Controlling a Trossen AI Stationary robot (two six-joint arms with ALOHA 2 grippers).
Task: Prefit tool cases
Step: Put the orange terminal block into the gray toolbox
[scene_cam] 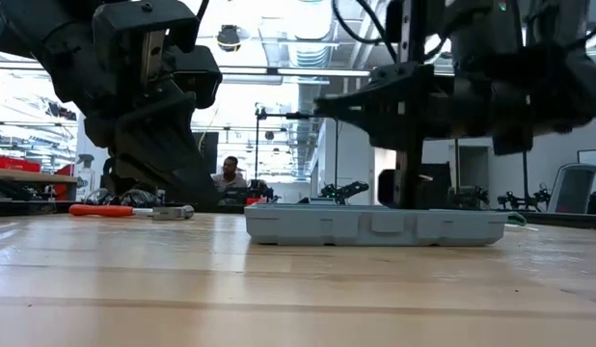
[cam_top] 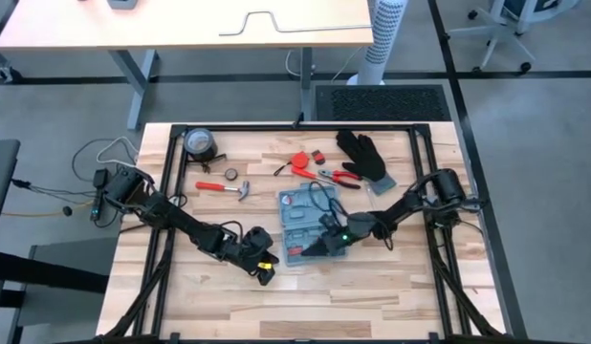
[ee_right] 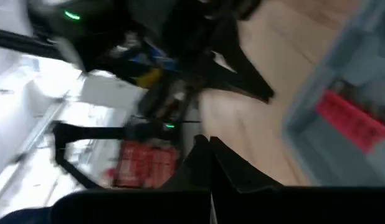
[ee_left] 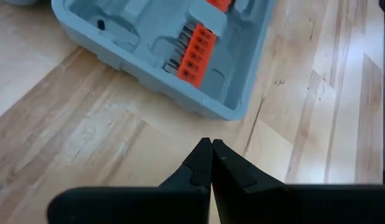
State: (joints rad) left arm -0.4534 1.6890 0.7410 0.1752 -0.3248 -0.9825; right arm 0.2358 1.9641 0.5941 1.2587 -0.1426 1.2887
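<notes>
— What does the case look like?
— I see a flat light-blue plastic tool case point(cam_top: 306, 225) lying open mid-surface, orange bit strip point(ee_left: 195, 56) inside.
— Pincers?
— Left pincer point(ee_left: 211, 163) and right pincer point(ee_right: 209, 154) both pressed together, beside it.

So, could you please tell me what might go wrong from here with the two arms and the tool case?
1. Both shut claws sit close together at the light-blue tool case: the right claw over its near edge, the left claw on bare table beside it, so they could collide.
2. A nudge could shift the case and unseat the orange bit holder.
</notes>
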